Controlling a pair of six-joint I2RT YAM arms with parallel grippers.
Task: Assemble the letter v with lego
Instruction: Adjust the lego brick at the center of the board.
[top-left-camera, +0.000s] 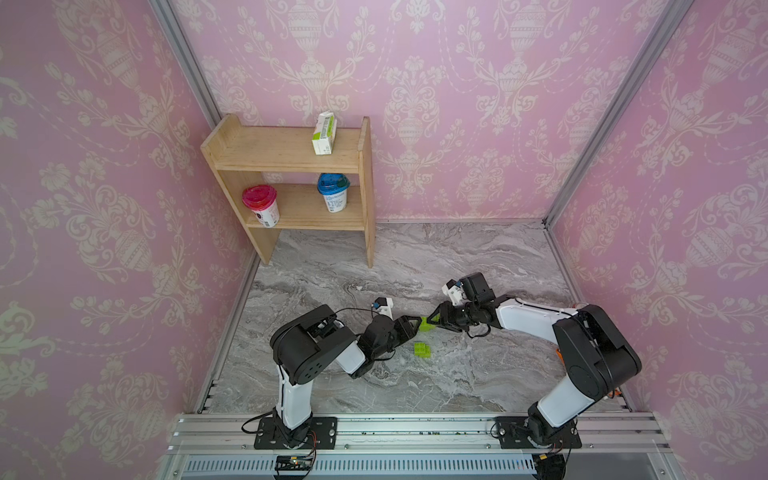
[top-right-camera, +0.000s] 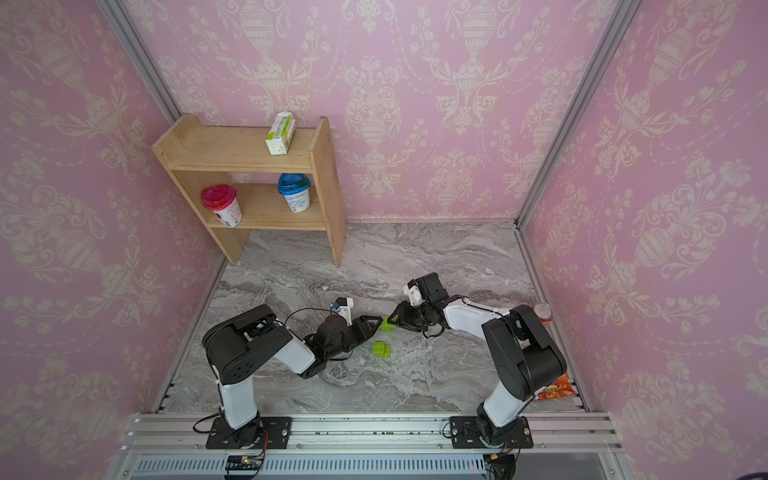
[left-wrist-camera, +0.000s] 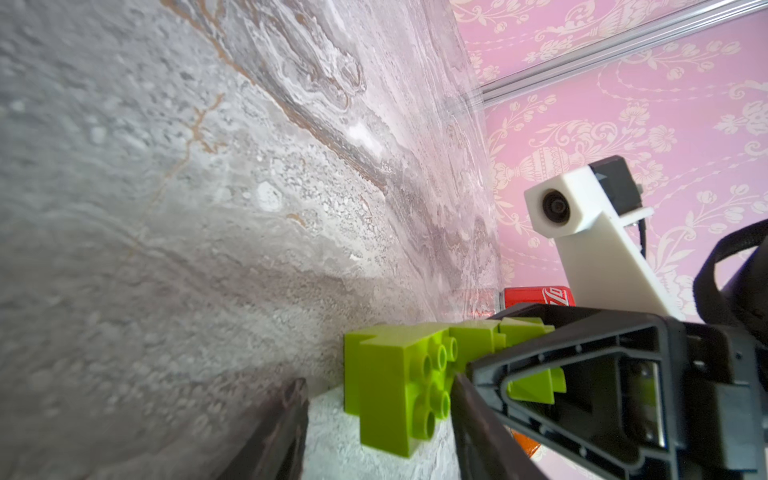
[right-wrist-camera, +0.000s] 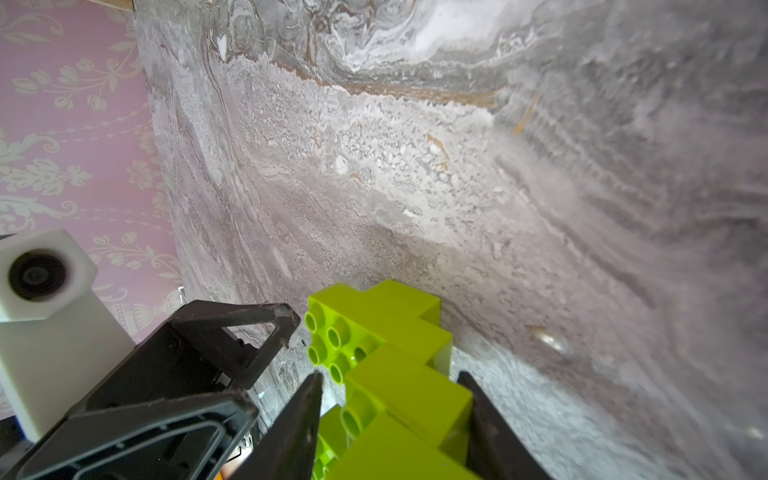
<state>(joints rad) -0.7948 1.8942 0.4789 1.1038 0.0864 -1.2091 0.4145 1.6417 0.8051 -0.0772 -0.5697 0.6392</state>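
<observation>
One stepped brick row (top-left-camera: 425, 324) at mid-table, long axis running left-right, bridging gap between both tools. Right end pinched between fingers of right gripper (right-wrist-camera: 390, 376). Free left end poking between spread fingers of left gripper (left-wrist-camera: 379, 380), gap visible beside one finger, so no hold there. Loose bricks (top-left-camera: 422, 349) lying on table (top-left-camera: 415, 257) just on near side of row, a touch closer to left gripper. Likely next: fetching loose bricks for V's other arm, with left gripper free for it and only a short reach nearward.

Bright, soft light — wrist-view edges blurred, distorted.
</observation>
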